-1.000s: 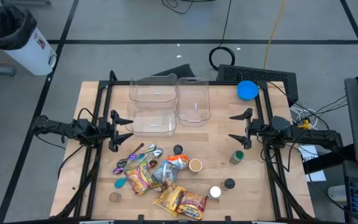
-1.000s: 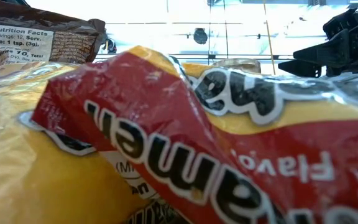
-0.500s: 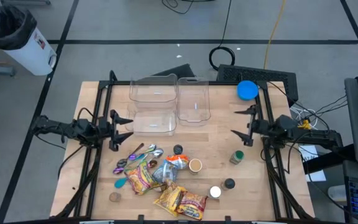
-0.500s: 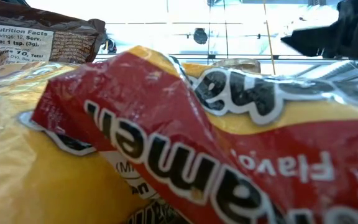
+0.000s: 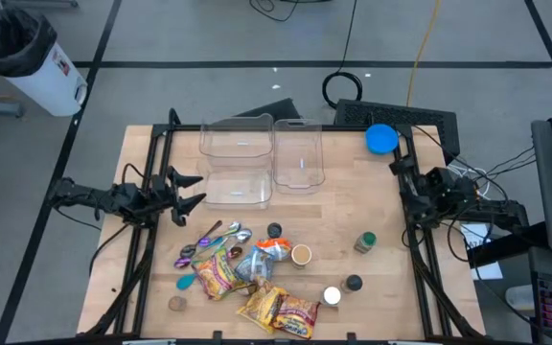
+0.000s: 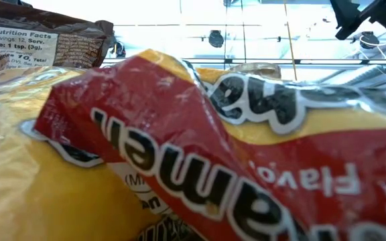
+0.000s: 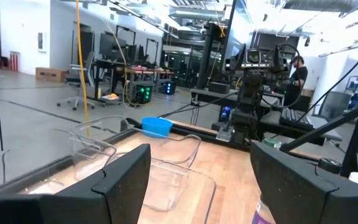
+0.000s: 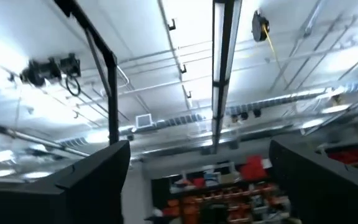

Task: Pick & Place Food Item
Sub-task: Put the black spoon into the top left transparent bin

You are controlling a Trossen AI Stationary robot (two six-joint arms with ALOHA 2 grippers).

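High view first: we see three clear plastic containers grouped at the far middle of the desk (image 5: 353, 192), a wide one (image 5: 236, 138) at the back, another (image 5: 237, 187) in front of it, and a taller one (image 5: 298, 153) beside them; all three look empty. The left gripper (image 5: 186, 191) sits at the left side of the desk, its fingers spread wide and holding nothing, just beside the nearer container. The food packets (image 5: 220, 276) lie in a pile near the front edge, nearer the front than the left fingers, mixed with spoons (image 5: 220, 233), a small cup (image 5: 301, 254) and loose lids. A blue bowl (image 5: 381, 139) rests at the far right corner. The right gripper (image 5: 402, 171) is over the right edge, tilted upward; the containers and some bare wood lie between the two grippers.

Low view: a yellow and red snack packet (image 6: 200, 161) fills nearly everything, with a brown packet (image 6: 45, 41) behind it. Part of the right arm shows dark at the upper corner.

Left wrist view: between the wide fingers (image 7: 126, 180) we see the empty containers (image 7: 166, 168) just ahead and the blue bowl (image 7: 156, 127) beyond them.

Right wrist view: the fingers (image 8: 101, 177) stand wide apart, empty, pointing at the ceiling.
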